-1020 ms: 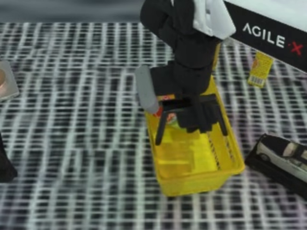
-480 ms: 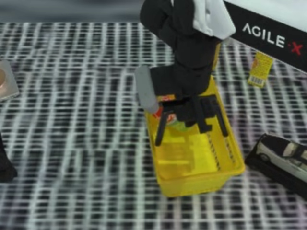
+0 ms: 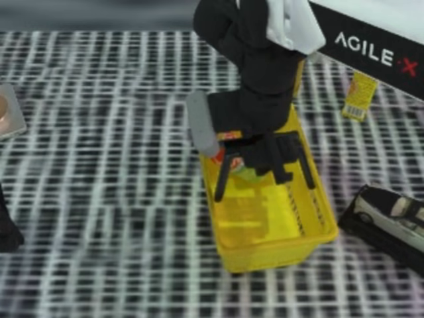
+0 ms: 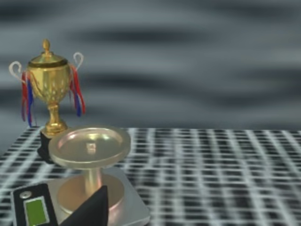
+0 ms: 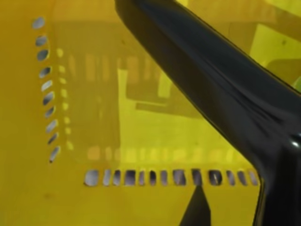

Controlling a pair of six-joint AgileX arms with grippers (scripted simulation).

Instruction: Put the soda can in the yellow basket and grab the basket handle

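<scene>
The yellow basket (image 3: pixel 278 255) stands right of the table's middle. The soda can (image 3: pixel 245 173) lies inside it at the far end, red and green, mostly covered by my right arm. The black basket handle (image 3: pixel 220 180) stands raised across the basket. My right gripper (image 3: pixel 271 164) hangs over the basket's far half, right at the handle's top bar. In the right wrist view the handle (image 5: pixel 211 89) crosses close in front of the slotted yellow wall (image 5: pixel 94 197). My left gripper (image 3: pixel 6 228) is parked at the table's left edge, open, with one fingertip (image 4: pixel 91 207) showing.
A black toy car (image 3: pixel 391 218) sits right of the basket, and a yellow carton (image 3: pixel 358 96) lies at the far right. At the left stand a brass-pan scale (image 4: pixel 89 146), a gold trophy (image 4: pixel 49 89) and a small green-screened device (image 4: pixel 35 209).
My right gripper drew back slightly toward the basket's far end and the handle bar, uncovering more of the can. In the last half second nothing moved.
</scene>
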